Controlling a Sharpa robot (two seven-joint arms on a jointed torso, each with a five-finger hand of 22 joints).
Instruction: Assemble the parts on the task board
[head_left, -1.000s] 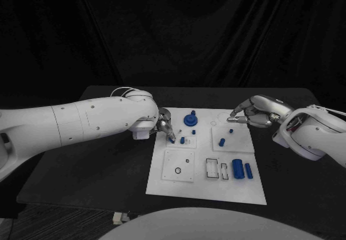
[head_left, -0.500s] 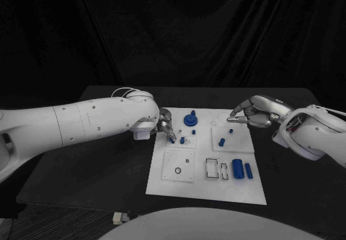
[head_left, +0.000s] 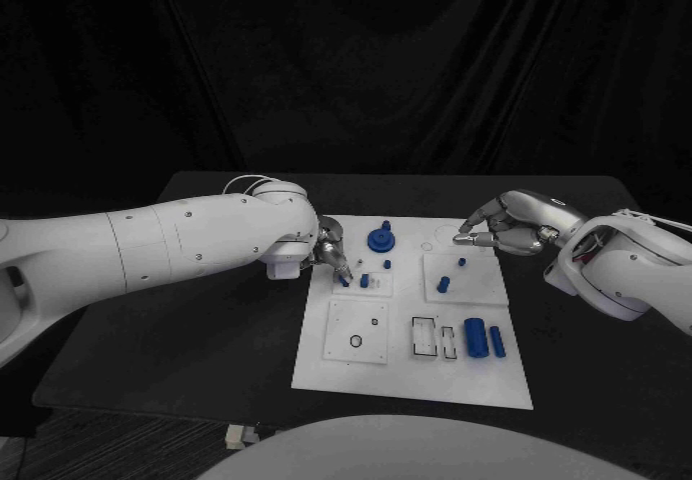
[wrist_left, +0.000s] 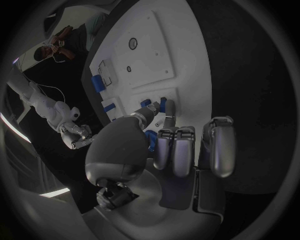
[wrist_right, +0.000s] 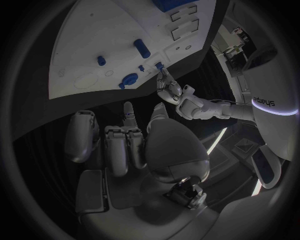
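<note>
- The left hand (head_left: 329, 255) is at the left edge of the task board (head_left: 411, 385), about midway between the board's far and near edges. Its fingers (wrist_left: 164, 107) reach down to a small blue peg (head_left: 343, 281) standing in the board's left-middle plate. A fingertip touches or nearly touches the peg; I cannot tell whether it is pinched. The other fingers are curled in beside the palm.
- That low, tip-first pose looks meant for seating or steadying the peg in its hole, with a second blue peg (head_left: 365, 280) standing just beside it.
- The right hand (head_left: 508, 226) hovers over the board's far right corner. Its thumb and a finger meet at the tips, possibly pinching something too small to see; I cannot tell. It appears to be waiting.
- Beyond the fingers, a round blue knob (head_left: 381, 238) stands near the far edge, between the hands.
- Two blue pieces (head_left: 446, 284) stand on the right-middle plate.
- Blue cylinders (head_left: 476, 336) lie near the near right corner, well apart from both hands, on the white board.
</note>
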